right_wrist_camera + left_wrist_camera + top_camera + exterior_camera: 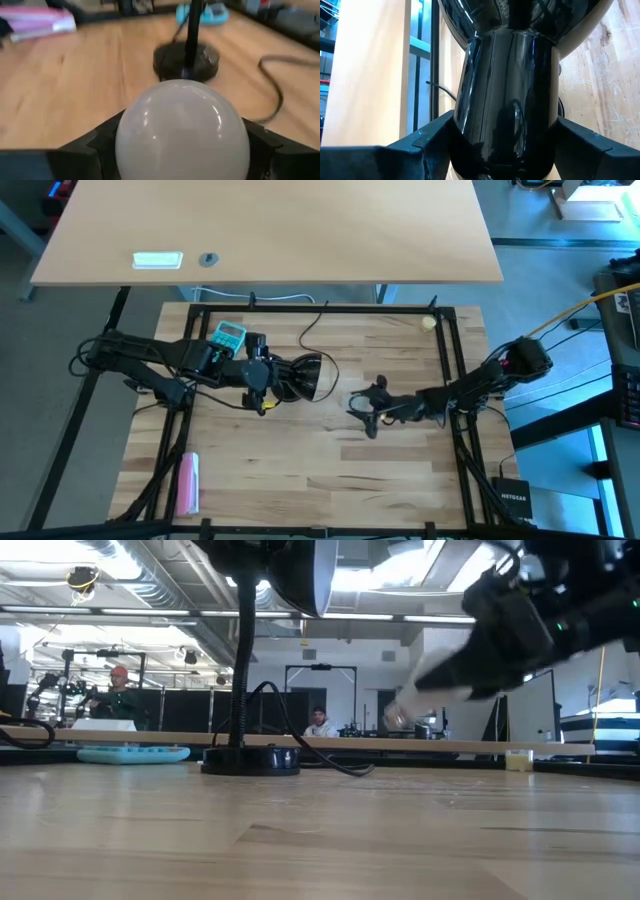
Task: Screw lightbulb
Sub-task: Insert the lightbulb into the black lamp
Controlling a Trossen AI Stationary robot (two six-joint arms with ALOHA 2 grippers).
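A black desk lamp stands on its round base, its stem rising to the glossy black shade. The shade's open mouth faces the table's right. My left gripper is part open around the shade's narrow rear part. My right gripper is a little to the right of the shade's mouth. It is shut on the white frosted lightbulb. The bulb's screw base is hidden behind its globe. My left gripper has the shade's narrow neck between its two fingers, one on each side. The fingers slant down from the table's left. The lamp's base stays on the table. My right gripper holds the bulb's round globe between its two fingers. The fingers come about level from the table's right. The bulb is lifted clear of the table.
The lamp's black cord curls over the far part of the table. A teal device lies at the far left, a pink packet at the near left, and a small yellow thing at the far right. People show in the room behind.
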